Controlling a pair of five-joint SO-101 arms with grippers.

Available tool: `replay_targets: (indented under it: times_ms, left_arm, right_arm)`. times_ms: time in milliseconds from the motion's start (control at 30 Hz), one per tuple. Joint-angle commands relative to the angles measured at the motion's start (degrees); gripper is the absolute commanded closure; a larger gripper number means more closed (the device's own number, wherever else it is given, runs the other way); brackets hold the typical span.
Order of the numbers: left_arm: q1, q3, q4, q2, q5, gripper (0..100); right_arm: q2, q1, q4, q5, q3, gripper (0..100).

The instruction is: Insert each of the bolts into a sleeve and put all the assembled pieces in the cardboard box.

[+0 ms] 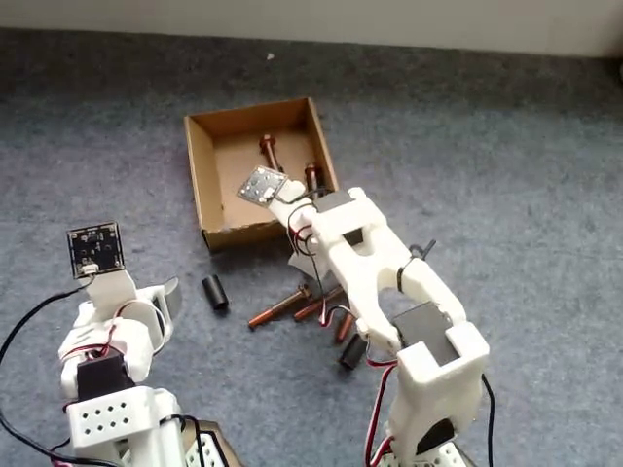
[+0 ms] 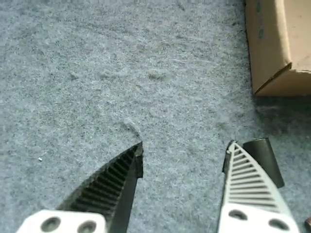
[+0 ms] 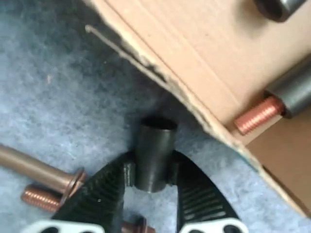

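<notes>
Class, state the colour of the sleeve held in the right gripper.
The sleeve is black, clearest in the right wrist view.

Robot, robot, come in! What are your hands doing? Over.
Right hand shut on sleeve, beside cardboard box. Left hand open above carpet. Loose bolts close by, nothing in the way.

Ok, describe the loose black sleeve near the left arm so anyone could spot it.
Find the open brown cardboard box on the grey carpet. Just off its corner nearest the left arm lies a short black tube-shaped sleeve. It lies alone, no bolt in it, between the left arm and the copper-coloured bolts.
</notes>
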Motion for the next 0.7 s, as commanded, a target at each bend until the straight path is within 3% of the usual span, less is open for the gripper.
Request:
replay_targets:
  times_ms: [0, 133, 400, 667]
  left_arm:
    - [-0.31, -0.22, -0.97, -0.31, -0.44, 72]
    - [-0.31, -0.22, -0.97, -0.31, -0.44, 72]
    - [-0.31, -0.22, -0.97, -0.31, -0.53, 72]
    - [0.48, -2.51, -0.7, -0.22, -5.36, 76]
  right_arm:
    - [-4.09, 0.31, 3.38, 0.35, 0.31, 99.3]
    - [-12.88, 0.22, 6.64, -3.87, 0.31, 99.5]
    - [-27.65, 1.54, 15.34, -29.45, 0.48, 99.5]
    - [-37.05, 11.03, 17.8, -49.41, 1.98, 99.5]
